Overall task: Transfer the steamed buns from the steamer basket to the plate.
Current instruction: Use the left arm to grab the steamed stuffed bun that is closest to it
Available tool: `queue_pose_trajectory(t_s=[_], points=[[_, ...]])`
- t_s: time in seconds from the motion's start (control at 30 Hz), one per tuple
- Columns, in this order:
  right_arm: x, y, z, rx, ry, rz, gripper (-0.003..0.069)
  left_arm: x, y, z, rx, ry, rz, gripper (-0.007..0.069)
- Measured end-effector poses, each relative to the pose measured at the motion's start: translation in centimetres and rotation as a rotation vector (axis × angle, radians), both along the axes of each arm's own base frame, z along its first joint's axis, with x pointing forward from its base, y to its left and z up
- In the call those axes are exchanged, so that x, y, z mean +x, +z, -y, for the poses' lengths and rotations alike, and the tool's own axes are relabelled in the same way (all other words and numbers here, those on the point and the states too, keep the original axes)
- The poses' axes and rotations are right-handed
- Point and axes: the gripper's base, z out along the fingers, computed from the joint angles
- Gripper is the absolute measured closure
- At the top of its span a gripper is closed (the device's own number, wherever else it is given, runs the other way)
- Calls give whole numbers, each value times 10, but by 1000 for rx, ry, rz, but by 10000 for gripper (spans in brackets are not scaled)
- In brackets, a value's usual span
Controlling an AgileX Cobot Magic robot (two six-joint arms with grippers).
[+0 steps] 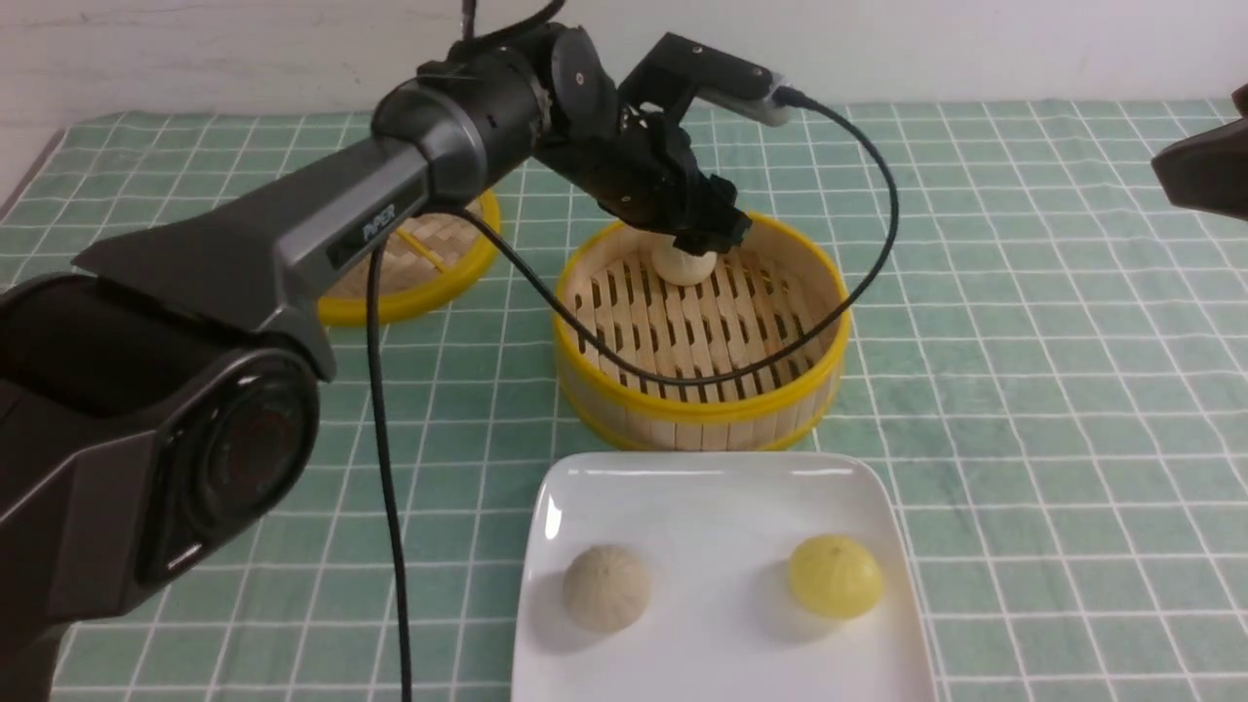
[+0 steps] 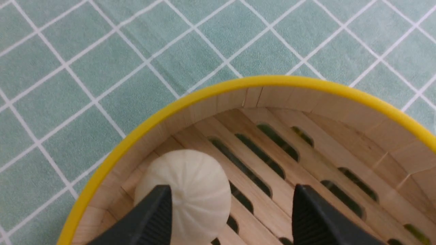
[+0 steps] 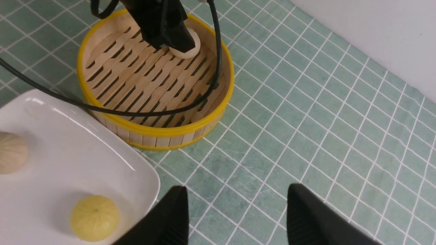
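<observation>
The last pale bun [image 2: 185, 190] sits by the far wall of the steamer basket [image 2: 238, 83], the left jaws apart and off-centre above it, one seemingly brushing its side; shift across to straddle it, then close gently; the right jaws hang apart, empty.

Dark two-arm robot with black fingers and one trailing cable.

The left gripper [image 2: 231, 189] ends in matte black wedge-shaped fingers [image 2: 150, 221], finely ribbed on the inner face; the right gripper [image 3: 238, 189] has matching black fingers [image 3: 170, 221]. Just behind the left fingers sits a blocky black wrist, and above it an angular black camera bracket [image 1: 702, 63] ending in a pale plug. A thin black cable [image 1: 385, 439] runs from that plug. Farther back is a tapered gunmetal-grey arm link [image 1: 292, 224] with pale "PiPER" lettering [image 1: 378, 222], then a round black joint housing [image 1: 229, 458].
</observation>
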Motion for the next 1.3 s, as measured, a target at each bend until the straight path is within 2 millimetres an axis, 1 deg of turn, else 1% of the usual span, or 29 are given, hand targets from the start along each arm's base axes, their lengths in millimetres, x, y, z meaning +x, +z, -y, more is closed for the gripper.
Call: queue_pose_trajectory(t_s=[0.13,0.17,0.23,0.73,0.87,0.93,1.03,1.17,1.3], points=[[0,0,0,-3,0,1,258,4,-2,-3,24,27,12,148],[0,0,0,-2,2,1,258,6,-7,-4,53,27,15,153],[0,0,0,-2,2,1,258,6,-9,-6,70,28,12,158],[0,0,0,-3,2,1,258,7,-9,-6,72,30,16,175],[0,0,0,-4,4,2,258,8,-20,-4,70,28,-8,175],[0,0,0,-6,4,1,258,9,-34,-1,76,23,-36,175],[1,-1,0,-6,4,0,258,9,-44,2,83,18,-45,175],[1,-1,0,-6,4,0,258,10,-46,4,88,23,-27,190],[1,-1,-1,-3,5,6,258,11,-46,4,87,25,-23,225]])
